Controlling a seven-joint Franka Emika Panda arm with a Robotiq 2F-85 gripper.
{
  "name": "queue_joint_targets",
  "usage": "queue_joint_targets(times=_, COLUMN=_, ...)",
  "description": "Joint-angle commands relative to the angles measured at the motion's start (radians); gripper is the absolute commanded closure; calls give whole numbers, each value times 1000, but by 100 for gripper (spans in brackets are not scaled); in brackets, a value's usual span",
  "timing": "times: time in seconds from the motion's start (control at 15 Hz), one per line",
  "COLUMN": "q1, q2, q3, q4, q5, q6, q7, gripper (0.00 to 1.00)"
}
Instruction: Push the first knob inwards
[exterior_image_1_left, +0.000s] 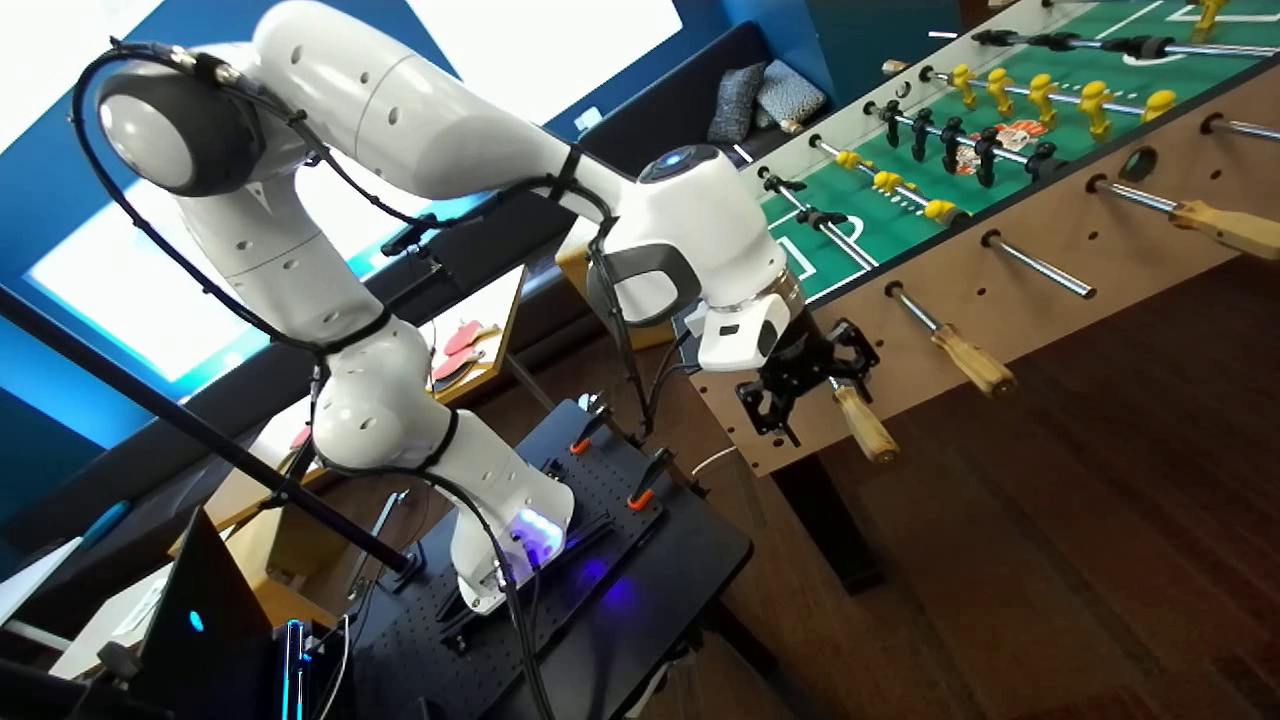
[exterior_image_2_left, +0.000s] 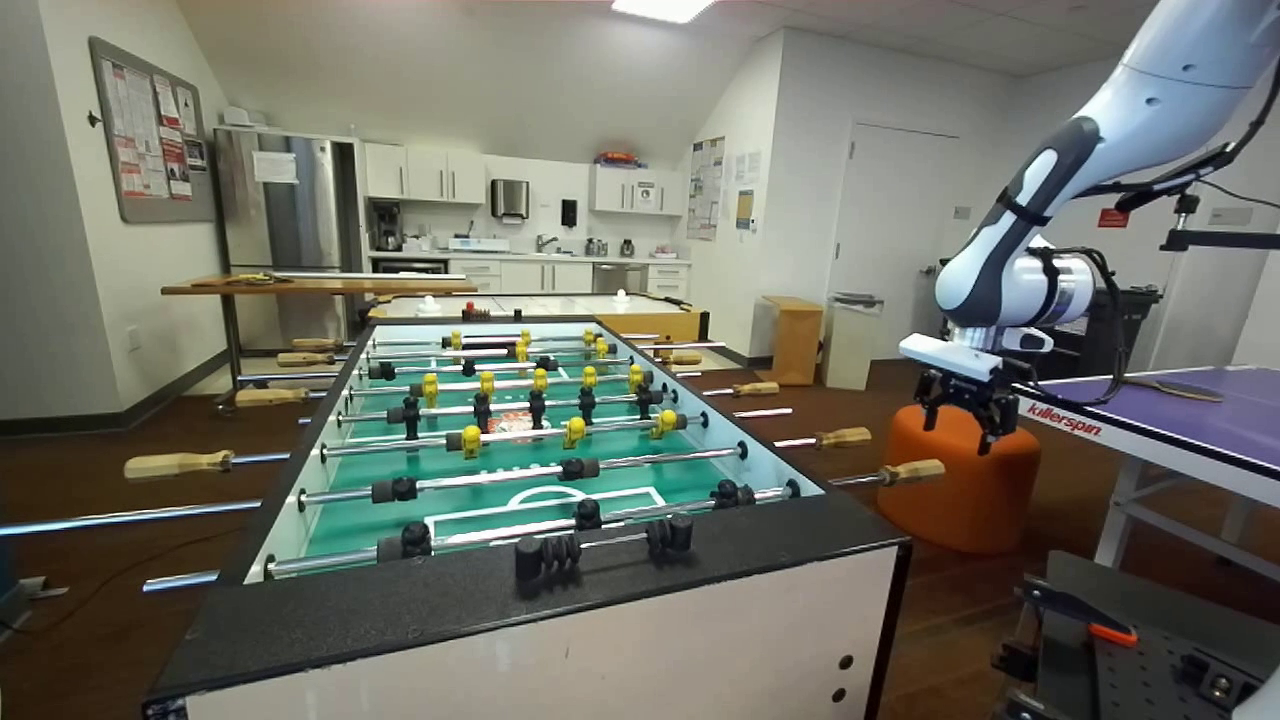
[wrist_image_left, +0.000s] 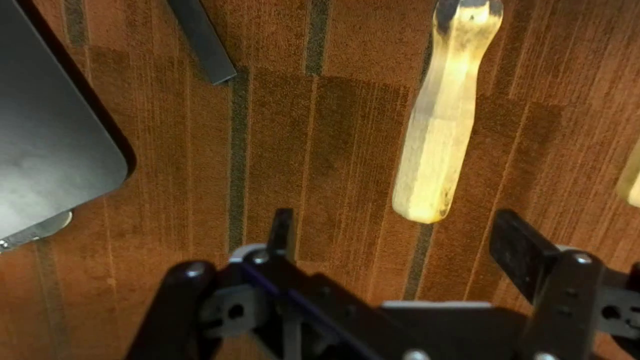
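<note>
The first knob is a light-tan tapered wooden handle at the near end of its row on the foosball table. It shows in both exterior views (exterior_image_1_left: 866, 425) (exterior_image_2_left: 915, 472) and in the wrist view (wrist_image_left: 442, 115), where its free end points toward the gripper. My gripper (wrist_image_left: 394, 217) is open, with nothing between its fingers. In the wrist view the knob's end appears above and between the two fingertips, apart from both. In both exterior views the gripper (exterior_image_1_left: 829, 415) (exterior_image_2_left: 958, 430) is close to the knob. In an exterior view it hides part of the knob's rod.
Another wooden handle (exterior_image_1_left: 975, 360) and a bare metal rod (exterior_image_1_left: 1040, 265) stick out further along the foosball table's side (exterior_image_1_left: 1060, 310). The robot's black stand (exterior_image_1_left: 690, 570) is beside the table's end. An orange stool (exterior_image_2_left: 960, 500) and a purple table (exterior_image_2_left: 1180, 410) stand behind the gripper.
</note>
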Motion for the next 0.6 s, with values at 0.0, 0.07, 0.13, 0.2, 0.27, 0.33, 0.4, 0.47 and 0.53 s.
queue_joint_targets(times=0.0, q1=37, q2=80, q3=-8, q4=57, q5=58, q6=-7, q7=49, gripper=0)
queue_joint_targets(times=0.07, q1=37, q2=94, q3=0, q4=67, q5=81, q6=-9, q7=43, gripper=0)
queue_joint_targets(times=0.13, q1=38, q2=110, q3=6, q4=77, q5=107, q6=-3, q7=35, gripper=0)
queue_joint_targets(times=0.2, q1=37, q2=123, q3=14, q4=86, q5=132, q6=3, q7=25, gripper=0)
queue_joint_targets(times=0.27, q1=37, q2=137, q3=21, q4=96, q5=153, q6=6, q7=20, gripper=0)
queue_joint_targets(times=0.33, q1=36, q2=151, q3=27, q4=106, q5=171, q6=9, q7=16, gripper=0)
queue_joint_targets(times=0.4, q1=37, q2=165, q3=30, q4=117, q5=183, q6=8, q7=14, gripper=0)
queue_joint_targets(times=0.47, q1=38, q2=178, q3=30, q4=128, q5=191, q6=4, q7=14, gripper=0)
queue_joint_targets(times=0.53, q1=38, q2=190, q3=31, q4=135, q5=198, q6=4, q7=11, gripper=0)
